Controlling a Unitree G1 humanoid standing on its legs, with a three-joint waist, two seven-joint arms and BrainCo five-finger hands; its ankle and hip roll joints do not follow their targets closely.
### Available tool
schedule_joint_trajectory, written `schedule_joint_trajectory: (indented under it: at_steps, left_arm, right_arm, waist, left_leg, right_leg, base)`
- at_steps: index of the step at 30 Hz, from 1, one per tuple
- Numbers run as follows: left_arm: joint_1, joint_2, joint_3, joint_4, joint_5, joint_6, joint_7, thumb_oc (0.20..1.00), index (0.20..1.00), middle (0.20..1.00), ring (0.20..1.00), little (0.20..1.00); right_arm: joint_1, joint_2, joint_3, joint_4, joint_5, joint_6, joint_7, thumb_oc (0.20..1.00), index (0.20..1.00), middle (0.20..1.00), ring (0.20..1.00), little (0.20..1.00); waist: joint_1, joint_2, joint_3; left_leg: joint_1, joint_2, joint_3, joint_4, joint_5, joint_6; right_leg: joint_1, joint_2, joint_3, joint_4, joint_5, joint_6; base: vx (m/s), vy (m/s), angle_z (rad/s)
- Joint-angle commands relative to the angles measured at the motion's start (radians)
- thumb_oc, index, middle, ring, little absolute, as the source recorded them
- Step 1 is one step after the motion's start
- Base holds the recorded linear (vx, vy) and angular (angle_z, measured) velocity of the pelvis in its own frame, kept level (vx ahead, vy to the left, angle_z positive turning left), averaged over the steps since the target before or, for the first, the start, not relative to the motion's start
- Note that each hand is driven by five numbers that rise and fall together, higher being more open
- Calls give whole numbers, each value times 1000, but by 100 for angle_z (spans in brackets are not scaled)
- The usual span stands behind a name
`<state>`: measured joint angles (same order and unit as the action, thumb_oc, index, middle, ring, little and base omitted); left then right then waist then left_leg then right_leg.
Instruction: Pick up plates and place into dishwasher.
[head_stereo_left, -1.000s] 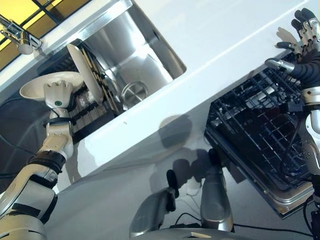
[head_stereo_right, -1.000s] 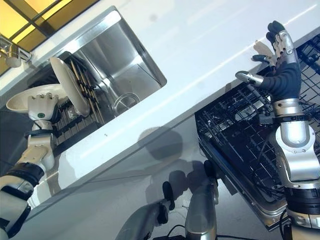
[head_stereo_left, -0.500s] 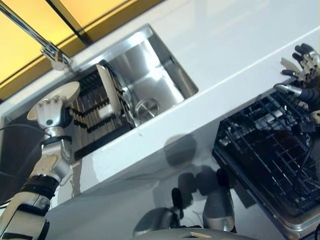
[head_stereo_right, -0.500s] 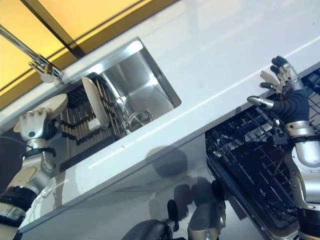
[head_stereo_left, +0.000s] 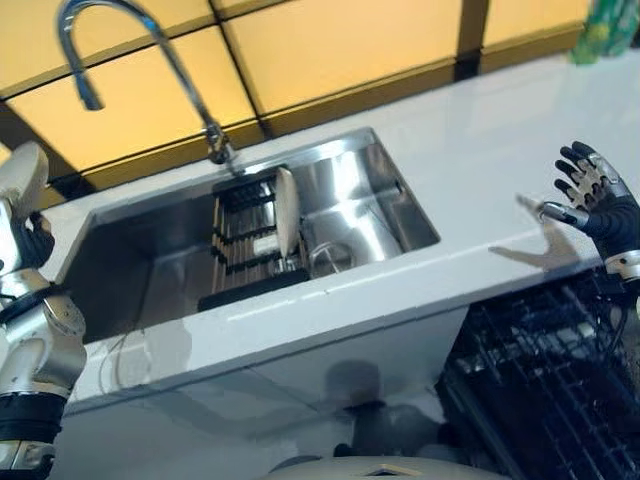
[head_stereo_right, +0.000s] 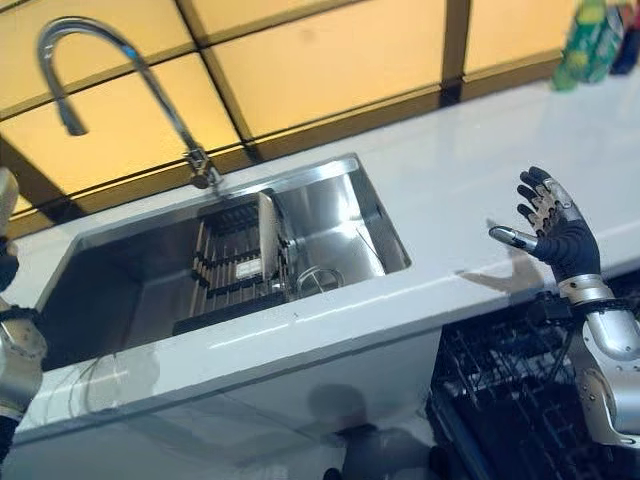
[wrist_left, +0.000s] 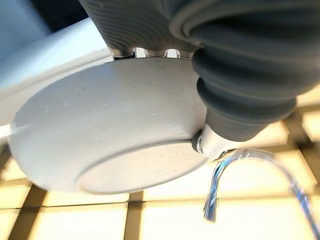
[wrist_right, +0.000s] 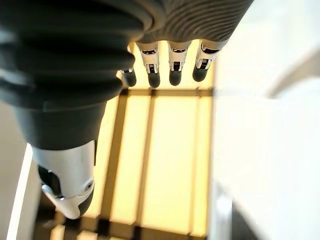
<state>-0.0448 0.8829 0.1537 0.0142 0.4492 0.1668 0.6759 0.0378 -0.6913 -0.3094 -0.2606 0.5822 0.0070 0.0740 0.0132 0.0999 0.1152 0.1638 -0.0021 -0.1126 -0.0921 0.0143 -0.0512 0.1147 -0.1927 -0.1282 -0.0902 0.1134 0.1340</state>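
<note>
My left hand (head_stereo_left: 22, 215), at nine o'clock, grips the shallow white round plate (wrist_left: 105, 130) lifted clear of the steel sink (head_stereo_left: 130, 270), while my right hand (head_stereo_right: 556, 232) hangs spread and empty above the black wire dishwasher rack (head_stereo_left: 545, 385) at four o'clock, ready to receive it.

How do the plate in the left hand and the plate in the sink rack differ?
Held plate is gripped by the left hand, clear of the sink; rack plate is touched by neither hand.
Held plate is lifted beside the sink; rack plate stands on edge in the dark rack inside it.
Held plate shows its underside and foot ring in the left wrist view; rack plate shows mostly its rim.
Both look plain off-white.
</note>
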Motion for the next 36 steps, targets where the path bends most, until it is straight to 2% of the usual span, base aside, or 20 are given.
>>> schedule_joint_trajectory:
  at_steps: [1, 2, 3, 5, 6, 7, 9, 12, 17, 21, 29, 36]
  left_arm:
    - [-80, 62, -5, -165, -70, -251, -108, 200, 200, 200, 200, 200]
    - [-100, 48, -25, -204, -98, -313, -145, 200, 200, 200, 200, 200]
    - [-112, 38, -39, -223, -111, -328, -173, 200, 200, 200, 200, 200]
    - [-156, 1, -93, -275, -203, -430, -277, 200, 200, 200, 200, 200]
    - [-173, -9, -109, -285, -227, -446, -312, 200, 200, 200, 200, 200]
    - [-192, -27, -132, -305, -268, -492, -375, 200, 200, 200, 200, 200]
    - [-224, -36, -168, -324, -325, -517, -442, 200, 200, 200, 200, 200]
    - [-285, -50, -235, -342, -469, -571, -611, 200, 200, 200, 200, 200]
    - [-377, -74, -337, -338, -648, -587, -810, 200, 200, 200, 200, 200]
    - [-420, -91, -381, -325, -705, -586, -890, 200, 200, 200, 200, 200]
    - [-463, -90, -404, -307, -760, -571, -932, 200, 200, 200, 200, 200]
    - [-486, -85, -411, -302, -790, -555, -951, 200, 200, 200, 200, 200]
  right_arm:
    - [-142, 7, 66, -92, -21, -117, -29, 1000, 1000, 1000, 1000, 1000]
    - [-167, 19, 89, -99, -33, -131, -30, 1000, 1000, 1000, 1000, 1000]
    - [-182, 26, 103, -101, -44, -131, -38, 1000, 1000, 1000, 1000, 1000]
    - [-238, 49, 156, -114, -82, -153, -44, 1000, 1000, 1000, 1000, 1000]
    - [-254, 52, 172, -115, -88, -152, -52, 1000, 1000, 1000, 1000, 1000]
    - [-275, 61, 194, -118, -99, -158, -55, 1000, 1000, 1000, 1000, 1000]
    - [-304, 63, 225, -117, -110, -165, -57, 1000, 1000, 1000, 1000, 1000]
    - [-346, 56, 280, -113, -101, -180, -31, 1000, 1000, 1000, 1000, 1000]
    - [-390, 53, 355, -102, -32, -179, 25, 1000, 1000, 1000, 1000, 1000]
    - [-408, 62, 397, -97, -11, -174, 71, 1000, 1000, 1000, 1000, 1000]
    - [-421, 44, 473, -110, 56, -142, 237, 1000, 1000, 1000, 1000, 1000]
    - [-464, 11, 551, -132, 113, -104, 423, 1000, 1000, 1000, 1000, 1000]
  waist:
    - [34, -27, -70]
    - [46, -34, -76]
    - [51, -37, -78]
    - [72, -51, -91]
    - [77, -55, -94]
    - [84, -61, -100]
    - [91, -68, -107]
    - [97, -79, -121]
    - [90, -88, -140]
    - [82, -92, -152]
    - [77, -103, -170]
    - [83, -115, -178]
  left_leg:
    - [-31, 15, 35, 43, -20, -6]
    - [-26, 20, 29, 42, -22, -6]
    - [-24, 23, 26, 42, -23, -7]
    - [-18, 31, 18, 41, -27, -8]
    - [-17, 33, 16, 40, -27, -8]
    - [-15, 35, 13, 38, -29, -8]
    - [-14, 36, 10, 37, -31, -8]
    - [-15, 35, 10, 36, -36, -6]
    - [-17, 33, 18, 32, -40, -4]
    - [-17, 30, 26, 25, -41, -1]
    - [-26, 28, 42, 21, -40, 2]
    - [-30, 24, 44, 19, -40, 7]
  right_leg:
    - [-25, -4, 8, 131, -118, -10]
    - [-17, 3, 4, 127, -118, -10]
    - [-10, 7, 1, 124, -119, -11]
    - [5, 21, -4, 115, -120, -11]
    - [9, 25, -6, 111, -119, -12]
    - [14, 30, -9, 107, -119, -12]
    - [18, 38, -9, 102, -119, -13]
    - [20, 49, -7, 94, -118, -13]
    - [17, 58, -1, 79, -113, -14]
    - [17, 62, 4, 65, -108, -14]
    - [16, 61, 1, 47, -101, -14]
    - [18, 60, -7, 43, -103, -17]
  base:
    - [-28, -308, 15]
    - [-21, -236, 12]
    - [-33, -235, 14]
    - [-41, -216, 14]
    - [-45, -178, 9]
    - [-52, -166, 5]
    - [-56, -139, 6]
    - [-66, -118, 4]
    - [-43, -76, 7]
    - [-27, -43, 1]
    - [-3, -8, 0]
    - [0, 0, 0]
